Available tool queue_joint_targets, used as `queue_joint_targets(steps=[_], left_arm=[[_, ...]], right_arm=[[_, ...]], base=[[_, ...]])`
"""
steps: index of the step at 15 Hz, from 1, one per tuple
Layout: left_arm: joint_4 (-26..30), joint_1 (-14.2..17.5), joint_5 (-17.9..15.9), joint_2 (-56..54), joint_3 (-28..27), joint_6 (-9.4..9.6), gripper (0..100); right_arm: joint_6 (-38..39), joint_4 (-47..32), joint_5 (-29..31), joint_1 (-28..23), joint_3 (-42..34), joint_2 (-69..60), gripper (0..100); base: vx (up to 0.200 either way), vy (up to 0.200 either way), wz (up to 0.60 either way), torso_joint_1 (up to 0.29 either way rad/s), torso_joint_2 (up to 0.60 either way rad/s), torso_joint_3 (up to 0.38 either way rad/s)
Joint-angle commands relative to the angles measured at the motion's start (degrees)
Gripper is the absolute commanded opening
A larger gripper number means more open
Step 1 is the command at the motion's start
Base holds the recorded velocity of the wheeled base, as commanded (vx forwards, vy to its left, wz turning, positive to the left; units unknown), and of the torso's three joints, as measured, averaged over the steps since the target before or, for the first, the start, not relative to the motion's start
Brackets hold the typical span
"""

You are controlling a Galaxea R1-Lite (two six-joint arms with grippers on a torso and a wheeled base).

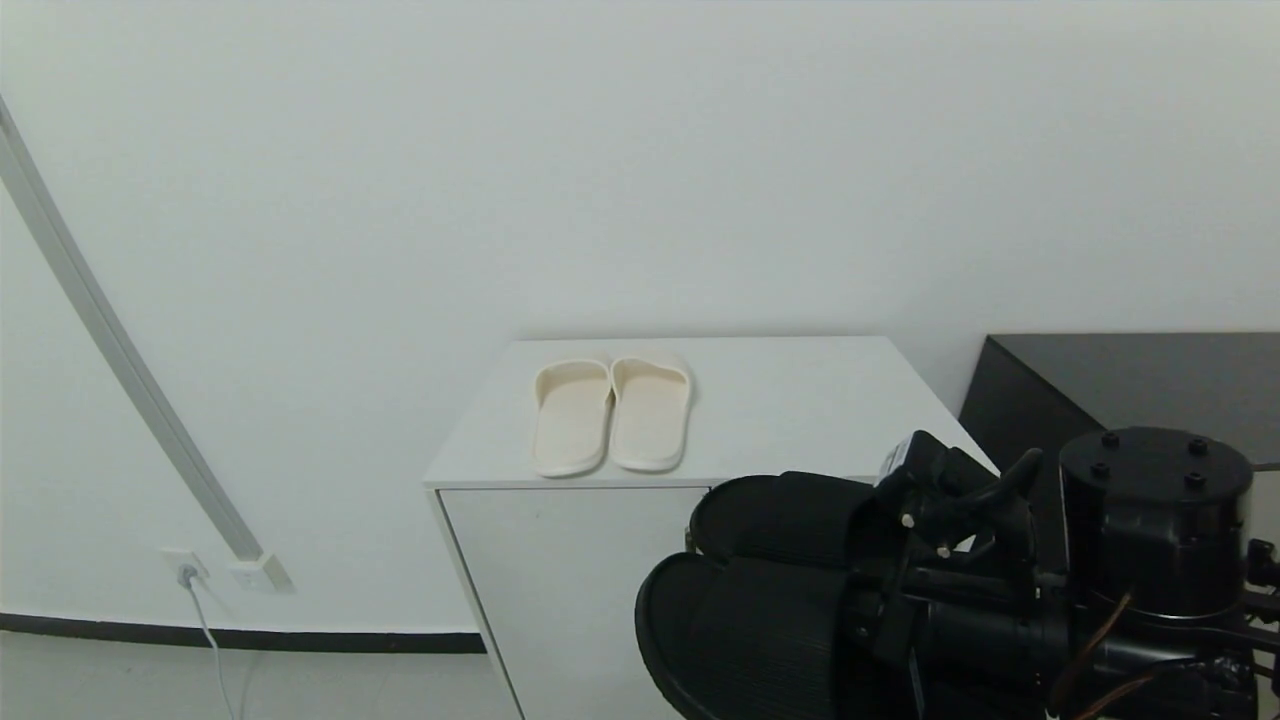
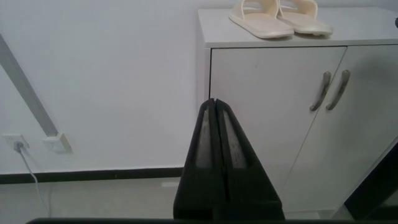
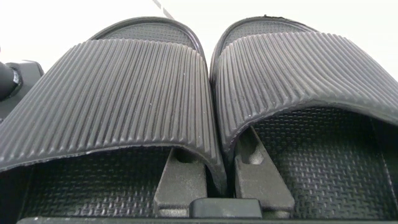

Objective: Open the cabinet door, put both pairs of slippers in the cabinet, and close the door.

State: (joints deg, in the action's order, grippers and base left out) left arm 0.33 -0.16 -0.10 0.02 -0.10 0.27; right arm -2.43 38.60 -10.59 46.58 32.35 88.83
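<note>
Cabinet door (image 2: 273,118) unopened; cream slippers (image 1: 610,415) lying on top; black slippers (image 1: 770,590) pinched in right tool (image 3: 214,158), near right; left tool (image 2: 216,111) clenched, empty. Nothing stowed yet.

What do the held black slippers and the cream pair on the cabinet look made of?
Black slippers: probably moulded rubber or foam, matte; ribbed straps, pebbled footbeds. Cream slippers: likely similar foam, smooth matte, one-piece look.
</note>
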Motion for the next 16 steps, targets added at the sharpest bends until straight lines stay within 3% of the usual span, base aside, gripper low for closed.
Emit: queue_joint_targets(steps=[1,8,15,16], left_arm=[[0.02,-0.02,0.01,0.06,0.01,0.0,0],[0.02,0.07,0.01,0.06,0.01,0.0,0],[0.02,-0.02,-0.08,0.06,0.01,-0.09,0],[0.11,-0.02,-0.17,0.06,0.01,-0.18,100]], right_arm=[[-0.04,0.08,0.05,0.0,-0.19,0.2,0],[-0.12,0.08,0.05,0.44,-0.63,0.2,0],[-0.04,0.16,0.13,0.79,-2.12,-0.77,0],[-0.04,0.16,0.13,0.79,-2.12,-0.77,0]], base=[[0.0,0.0,0.0,0.0,0.0,0.0],[0.0,0.0,0.0,-0.006,0.01,0.007],[0.0,0.0,0.0,-0.193,0.48,0.273],[0.0,0.0,0.0,-0.212,0.52,0.32]])
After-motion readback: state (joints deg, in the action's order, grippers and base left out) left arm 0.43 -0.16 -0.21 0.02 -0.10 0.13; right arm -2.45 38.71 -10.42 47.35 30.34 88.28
